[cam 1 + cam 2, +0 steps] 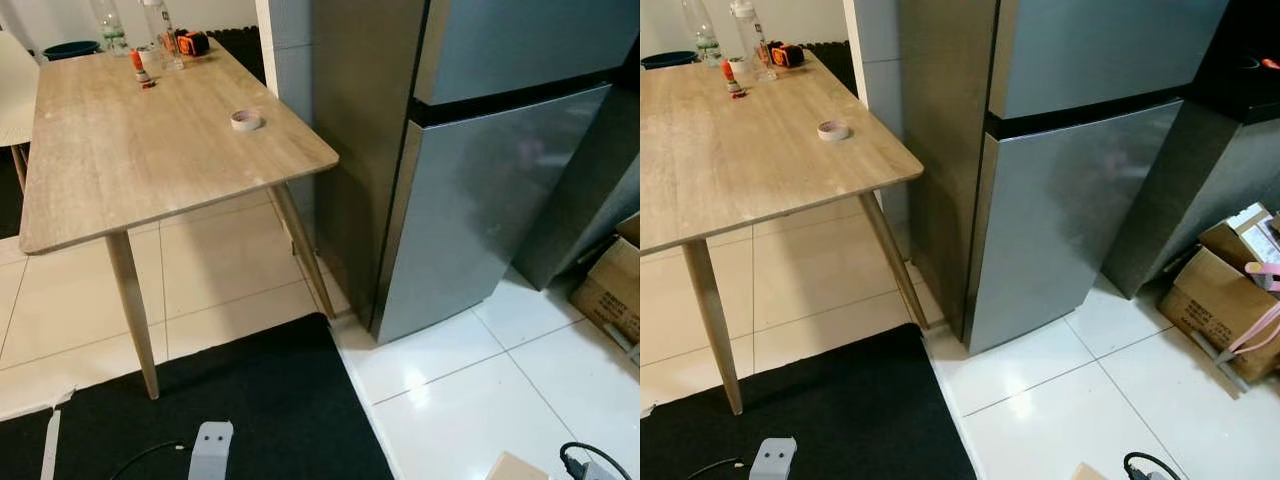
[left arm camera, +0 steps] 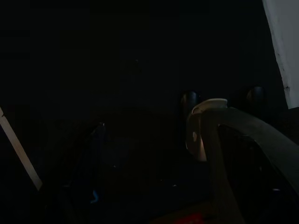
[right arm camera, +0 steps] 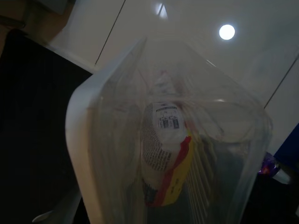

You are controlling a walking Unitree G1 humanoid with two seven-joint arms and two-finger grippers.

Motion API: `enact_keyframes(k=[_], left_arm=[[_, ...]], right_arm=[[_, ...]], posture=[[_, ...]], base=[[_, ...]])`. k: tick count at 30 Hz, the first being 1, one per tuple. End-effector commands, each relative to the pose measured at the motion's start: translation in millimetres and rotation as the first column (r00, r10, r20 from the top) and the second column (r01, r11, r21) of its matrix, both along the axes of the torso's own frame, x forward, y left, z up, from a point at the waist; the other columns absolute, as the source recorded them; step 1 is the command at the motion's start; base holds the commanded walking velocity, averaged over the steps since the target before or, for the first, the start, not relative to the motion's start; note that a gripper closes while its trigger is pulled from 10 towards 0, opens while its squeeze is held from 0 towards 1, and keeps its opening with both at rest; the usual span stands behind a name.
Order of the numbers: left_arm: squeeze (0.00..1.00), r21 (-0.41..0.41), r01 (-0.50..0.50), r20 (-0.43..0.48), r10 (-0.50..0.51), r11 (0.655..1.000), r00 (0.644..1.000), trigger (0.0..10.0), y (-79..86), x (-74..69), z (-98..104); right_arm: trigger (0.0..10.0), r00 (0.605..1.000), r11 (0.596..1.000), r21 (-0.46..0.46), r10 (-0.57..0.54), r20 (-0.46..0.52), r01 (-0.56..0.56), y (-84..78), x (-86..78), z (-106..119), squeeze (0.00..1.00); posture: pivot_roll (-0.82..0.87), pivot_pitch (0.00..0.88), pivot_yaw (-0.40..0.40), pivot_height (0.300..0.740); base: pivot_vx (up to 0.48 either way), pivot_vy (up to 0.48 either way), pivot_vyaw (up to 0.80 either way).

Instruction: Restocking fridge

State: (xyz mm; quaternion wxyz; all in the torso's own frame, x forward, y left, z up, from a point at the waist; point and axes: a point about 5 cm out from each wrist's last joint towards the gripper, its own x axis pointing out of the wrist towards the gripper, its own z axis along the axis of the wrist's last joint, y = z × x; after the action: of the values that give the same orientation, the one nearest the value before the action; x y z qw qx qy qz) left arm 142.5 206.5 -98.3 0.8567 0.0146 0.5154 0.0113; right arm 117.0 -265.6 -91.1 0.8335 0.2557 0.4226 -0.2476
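Before the shut fridge [image 1: 480, 200] we carry a clear container [image 3: 168, 140] in the right gripper, grip unseen, so restocking has barely begun.

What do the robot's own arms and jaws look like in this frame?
Little can be made out. In the very dark left wrist view, the left gripper appears as two rounded black tips set apart, with a pale curved piece nearby; I cannot tell whether that belongs to the arm. No cables or markings are legible. In the right wrist view a translucent plastic container sits close before the lens.
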Motion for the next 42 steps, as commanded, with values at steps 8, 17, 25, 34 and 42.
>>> enact_keyframes(k=[8, 17, 25, 34, 42], left_arm=[[0.00, 0.004, 0.019, -0.006, -0.019, 1.000, 1.000, 10.0, 2.3, -1.0, 0.1], [0.00, 0.001, 0.020, -0.009, -0.020, 1.000, 1.000, 10.0, 1.4, -2.7, -0.6], [0.00, -0.007, 0.014, -0.003, -0.014, 1.000, 1.000, 10.0, 1.4, -2.8, -0.5], [0.00, -0.032, 0.045, -0.015, -0.045, 0.998, 0.999, 10.0, -1.2, -3.9, -1.2], [0.00, -0.035, 0.046, -0.012, -0.046, 0.998, 0.999, 10.0, -2.4, -3.2, -1.2]], right_arm=[[10.0, 1.000, 1.000, -0.008, 0.011, 0.006, -0.011, 0.4, 1.3, 0.4, 0.00], [10.0, 1.000, 1.000, -0.007, 0.013, 0.004, -0.013, 1.1, 0.4, 0.0, 0.00], [10.0, 1.000, 1.000, -0.005, 0.011, 0.004, -0.011, 1.4, -0.5, -0.4, 0.00], [10.0, 1.000, 1.000, -0.004, 0.013, 0.007, -0.013, 2.3, -0.1, -0.5, 0.00], [10.0, 1.000, 1.000, -0.008, 0.021, 0.007, -0.021, 1.9, 1.5, 0.1, 0.00]], posture=[[-0.01, 0.000, -0.005, 0.740], [-0.01, 0.000, -0.006, 0.740], [-0.01, 0.000, -0.005, 0.740], [-0.02, 0.000, -0.006, 0.740], [-0.02, 0.000, -0.010, 0.740]], base=[[0.355, 0.000, 0.00], [0.356, 0.000, 0.00], [0.117, 0.000, 0.00], [0.000, -0.459, 0.00], [0.000, -0.464, 0.00]])
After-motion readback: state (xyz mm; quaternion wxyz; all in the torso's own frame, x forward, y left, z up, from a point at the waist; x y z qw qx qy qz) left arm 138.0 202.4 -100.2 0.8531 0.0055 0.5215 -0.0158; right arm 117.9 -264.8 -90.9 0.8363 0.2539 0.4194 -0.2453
